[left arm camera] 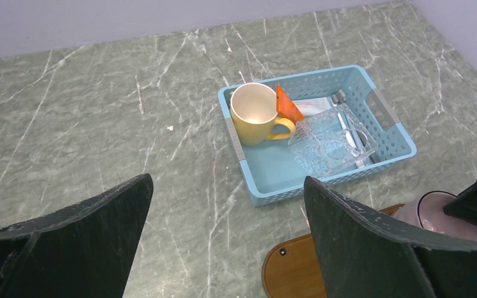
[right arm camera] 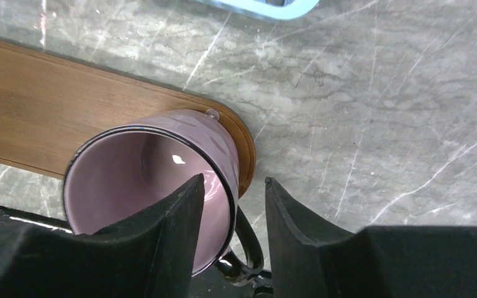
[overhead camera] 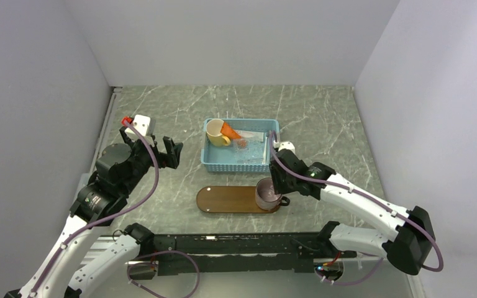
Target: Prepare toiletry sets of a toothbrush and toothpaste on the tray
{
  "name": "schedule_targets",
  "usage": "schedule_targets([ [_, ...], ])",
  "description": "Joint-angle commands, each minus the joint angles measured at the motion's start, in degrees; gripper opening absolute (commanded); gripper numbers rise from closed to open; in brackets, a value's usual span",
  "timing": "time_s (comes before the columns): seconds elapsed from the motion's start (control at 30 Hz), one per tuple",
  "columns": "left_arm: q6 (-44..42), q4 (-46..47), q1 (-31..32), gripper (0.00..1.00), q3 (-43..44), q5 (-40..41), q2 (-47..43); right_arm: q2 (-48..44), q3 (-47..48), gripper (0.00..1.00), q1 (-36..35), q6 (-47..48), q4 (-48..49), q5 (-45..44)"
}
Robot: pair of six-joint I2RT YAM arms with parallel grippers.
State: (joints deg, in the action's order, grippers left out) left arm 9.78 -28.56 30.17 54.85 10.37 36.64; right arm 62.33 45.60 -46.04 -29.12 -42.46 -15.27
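Note:
The brown wooden tray (overhead camera: 230, 200) lies in front of the blue basket (overhead camera: 236, 166). A purple mug (overhead camera: 266, 192) stands on the tray's right end. My right gripper (right arm camera: 233, 180) is open and straddles the mug's rim (right arm camera: 223, 155), with one finger inside and one outside by the handle. The orange tube (left arm camera: 287, 105), the white tube (left arm camera: 313, 107) and a thin pale brush (left arm camera: 348, 127) lie in the basket. My left gripper (left arm camera: 227, 180) is open and empty, above the table left of the basket.
A yellow mug (left arm camera: 254, 112) stands in the basket's (left arm camera: 273, 192) left end. A clear glass piece (left arm camera: 326, 146) lies over its right half. The tray's left end (left arm camera: 292, 273) is bare wood. Walls close in the table on the left, back and right.

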Motion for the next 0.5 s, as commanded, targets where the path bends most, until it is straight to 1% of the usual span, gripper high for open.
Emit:
schedule_targets([
  [0.0, 0.36, 0.69, -0.20, 0.99, 0.17, -0.17, 0.18, -2.55, 7.05, 0.45, 0.16, -0.22, -2.42, -2.88],
  [0.2, 0.25, 0.61, -0.21, 0.99, 0.18, 0.07, -0.08, -1.19, 15.48, 0.49, 0.16, 2.82, -5.70, -5.25],
  [0.3, 0.32, 0.69, -0.22, 0.99, 0.12, 0.04, -0.21, 1.42, 19.63, 0.52, 0.21, 4.23, -5.98, -7.01],
  [0.47, 0.34, 0.52, -0.20, 0.99, 0.26, 0.20, -0.18, 7.20, 25.06, 0.52, 0.37, 5.72, -3.61, -7.25],
])
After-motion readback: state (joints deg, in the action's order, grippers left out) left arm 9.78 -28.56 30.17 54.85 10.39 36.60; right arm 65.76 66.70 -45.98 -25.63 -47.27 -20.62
